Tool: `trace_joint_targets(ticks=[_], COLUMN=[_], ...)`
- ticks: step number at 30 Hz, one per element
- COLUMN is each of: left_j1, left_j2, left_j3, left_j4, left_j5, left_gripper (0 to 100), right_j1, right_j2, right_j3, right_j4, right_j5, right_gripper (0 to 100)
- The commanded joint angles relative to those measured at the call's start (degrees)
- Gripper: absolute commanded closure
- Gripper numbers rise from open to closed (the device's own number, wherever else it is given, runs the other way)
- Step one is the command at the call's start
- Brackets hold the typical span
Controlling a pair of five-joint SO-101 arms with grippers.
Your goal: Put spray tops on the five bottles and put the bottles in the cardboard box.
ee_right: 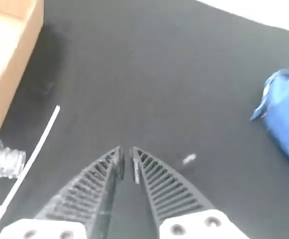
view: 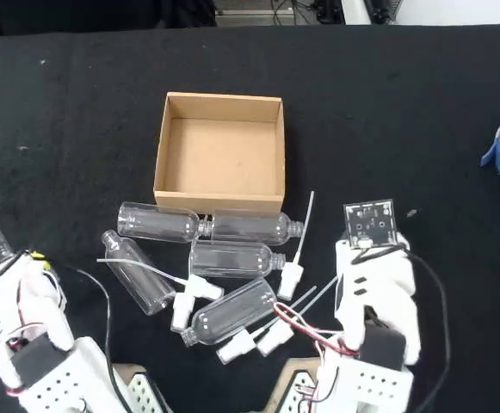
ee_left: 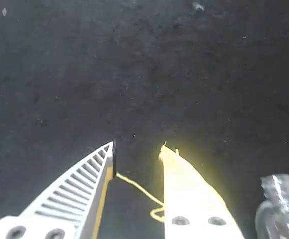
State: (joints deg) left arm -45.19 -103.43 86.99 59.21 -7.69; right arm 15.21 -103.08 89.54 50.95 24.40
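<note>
Bottles [view: 232,258] lie between left claw [ee_left: 137,149] and right claw [ee_right: 127,155].

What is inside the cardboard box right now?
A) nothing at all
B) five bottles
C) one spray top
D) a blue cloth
A: the cardboard box shows just its bare brown floor, and the bottles lie outside it on the table.

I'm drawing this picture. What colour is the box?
Light brown cardboard box, clearest in the high view.
</note>
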Motion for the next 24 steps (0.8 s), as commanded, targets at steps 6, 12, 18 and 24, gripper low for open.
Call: trace_joint_targets(ticks=[6,12,18,24], left_j1=[8.31,8.04,4.18,-4.88], left_j2=[0.44,-0.18,-0.18,-0.18], left_j3=[-6.99,-1.36,-2.68,-2.15], left_j4=[6.95,6.77,6.86,2.81], left_j5=[-6.42,-2.20,-1.49,1.85], left_gripper=[97,97,97,97], right_j1=[-4.40,-15.12,-29.71,-41.14], right_j2=[-5.23,-5.14,0.75,17.19], right_j3=[-19.65,-24.92,-28.79,-31.96], right_j4=[11.87,15.12,14.42,11.16], right_j5=[3.78,3.69,3.60,-0.35], right_gripper=[98.6,98.6,98.6,98.6])
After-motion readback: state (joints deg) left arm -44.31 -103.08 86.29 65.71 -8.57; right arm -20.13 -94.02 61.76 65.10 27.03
